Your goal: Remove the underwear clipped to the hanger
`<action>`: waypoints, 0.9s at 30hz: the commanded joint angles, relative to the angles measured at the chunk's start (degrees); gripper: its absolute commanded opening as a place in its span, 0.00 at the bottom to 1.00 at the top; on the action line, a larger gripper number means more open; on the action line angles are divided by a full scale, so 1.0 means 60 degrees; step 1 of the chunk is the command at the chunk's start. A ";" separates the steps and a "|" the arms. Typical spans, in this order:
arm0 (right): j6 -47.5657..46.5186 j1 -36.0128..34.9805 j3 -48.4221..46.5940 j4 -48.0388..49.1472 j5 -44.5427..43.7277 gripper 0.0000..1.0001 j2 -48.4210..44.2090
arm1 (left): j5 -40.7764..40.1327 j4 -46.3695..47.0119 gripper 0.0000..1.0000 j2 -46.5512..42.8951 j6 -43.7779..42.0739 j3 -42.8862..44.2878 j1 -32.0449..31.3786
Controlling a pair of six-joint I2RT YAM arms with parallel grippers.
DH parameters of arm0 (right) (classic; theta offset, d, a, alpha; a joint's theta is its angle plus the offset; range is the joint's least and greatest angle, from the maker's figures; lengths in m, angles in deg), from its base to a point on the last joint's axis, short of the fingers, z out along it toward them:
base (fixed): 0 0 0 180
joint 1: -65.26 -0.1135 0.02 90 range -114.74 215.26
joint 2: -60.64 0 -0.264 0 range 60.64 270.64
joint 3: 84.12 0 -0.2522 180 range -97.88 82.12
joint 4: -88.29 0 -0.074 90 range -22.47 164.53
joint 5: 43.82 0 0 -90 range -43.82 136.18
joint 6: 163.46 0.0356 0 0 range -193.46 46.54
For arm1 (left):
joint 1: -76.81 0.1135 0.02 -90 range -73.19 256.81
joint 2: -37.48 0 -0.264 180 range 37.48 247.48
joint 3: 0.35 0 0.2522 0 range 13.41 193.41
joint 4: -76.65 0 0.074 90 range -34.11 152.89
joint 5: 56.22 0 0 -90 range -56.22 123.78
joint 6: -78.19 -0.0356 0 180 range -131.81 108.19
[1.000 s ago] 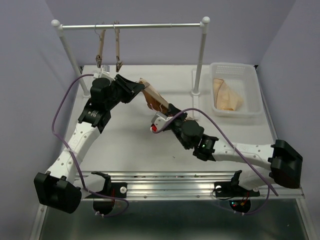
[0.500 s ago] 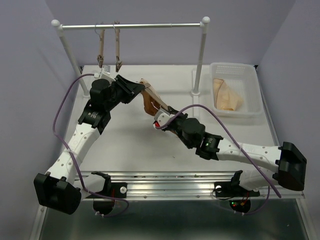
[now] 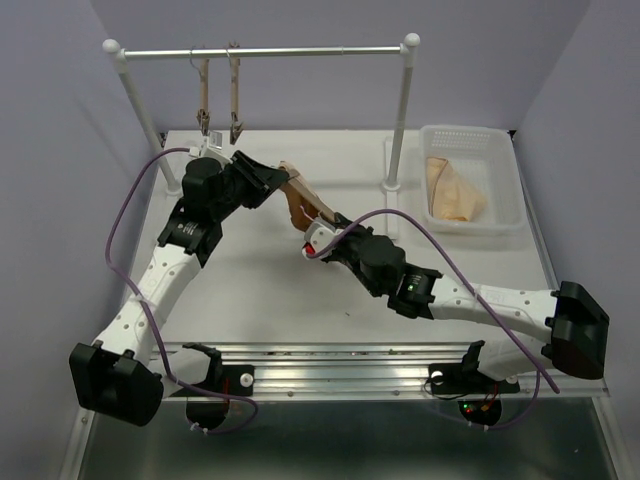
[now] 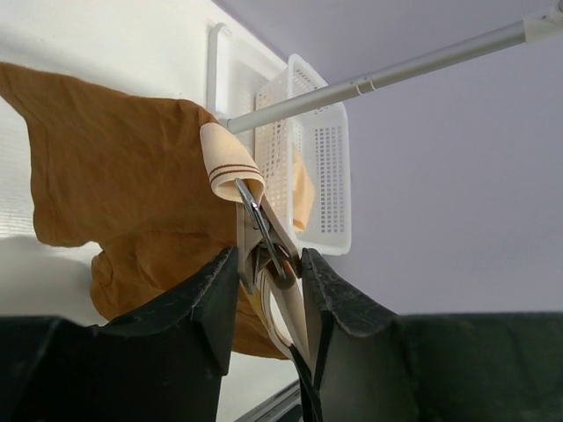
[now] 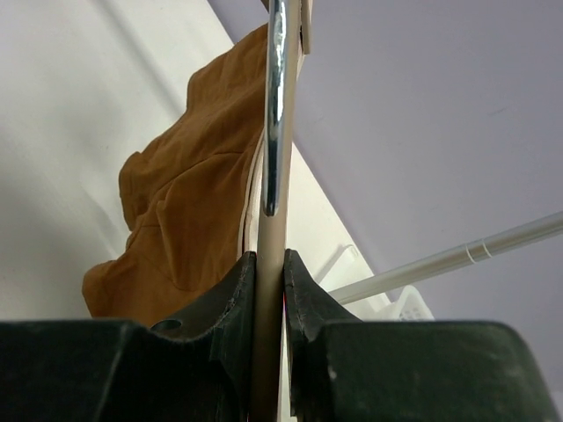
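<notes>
The rust-brown underwear (image 3: 293, 212) hangs from the light-wood hanger (image 3: 312, 194), held in the air above the table's middle. My left gripper (image 3: 272, 181) is opening around the hanger's clip (image 4: 264, 230), which grips the pale striped waistband (image 4: 227, 167); the fabric (image 4: 114, 176) spreads to the left of it. My right gripper (image 3: 322, 240) is shut on the hanger's wooden bar (image 5: 269, 237) at the other end. The thin metal wire (image 5: 277, 97) runs along the bar above the jaws, with the underwear (image 5: 189, 211) to their left.
A rail (image 3: 270, 51) on two white posts crosses the back, with two bare wooden hangers (image 3: 203, 98) (image 3: 236, 98) on it. A white basket (image 3: 505, 215) at the back right holds a pale beige cloth (image 3: 455, 190). The right post (image 3: 400, 110) stands beside the basket.
My right gripper has turned slightly while holding the hanger, and the hanger tilted a little. My left gripper has stayed on the clip.
</notes>
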 commanded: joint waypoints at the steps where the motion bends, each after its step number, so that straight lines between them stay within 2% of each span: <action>1: -0.0330 -0.0095 -0.0325 -0.0075 0.0826 0.01 0.0174 | 0.1063 0.0686 0.52 0.0007 -0.0180 0.0472 -0.0215; 2: -0.0374 -0.0095 -0.0325 -0.0075 0.0811 0.01 0.0175 | 0.1093 0.0700 0.57 0.0022 -0.0180 0.0486 -0.0215; 3: -0.0389 -0.0095 -0.0339 -0.0046 0.0811 0.01 0.0189 | 0.1151 0.0701 0.57 0.0080 -0.0180 0.0515 -0.0215; 6: -0.0433 -0.0095 -0.0325 -0.0046 0.0723 0.01 0.0277 | 0.1326 0.0701 0.69 0.0257 -0.0195 0.0618 -0.0215; 17: -0.0813 -0.0095 -0.0135 0.0232 0.0547 0.01 0.0263 | 0.1210 0.0145 0.75 0.0579 -0.0531 0.1057 -0.0215; 18: -0.0930 -0.0095 -0.0062 0.0305 0.0634 0.01 0.0263 | 0.1196 -0.0161 0.79 0.0652 -0.0633 0.1159 -0.0215; 20: -0.1135 -0.0095 0.0026 0.0364 0.0679 0.01 0.0277 | 0.1108 -0.0368 0.81 0.0711 -0.0692 0.1219 -0.0215; 21: -0.1267 -0.0095 0.0085 0.0408 0.0722 0.01 0.0277 | 0.1064 -0.0485 0.87 0.0754 -0.0751 0.1262 -0.0215; 24: -0.1415 -0.0095 0.0290 0.0862 0.0883 0.01 0.0292 | 0.0932 -0.1012 0.88 0.0857 -0.0868 0.1380 -0.0215; 26: -0.0687 -0.0095 0.0043 0.0761 0.0913 0.01 0.0365 | 0.0830 -0.1377 0.97 0.0829 -0.1028 0.1380 -0.0215; 27: -0.0305 -0.0095 -0.0104 0.0601 0.0957 0.01 0.0380 | 0.0713 -0.1510 0.97 0.0770 -0.1088 0.1380 -0.0215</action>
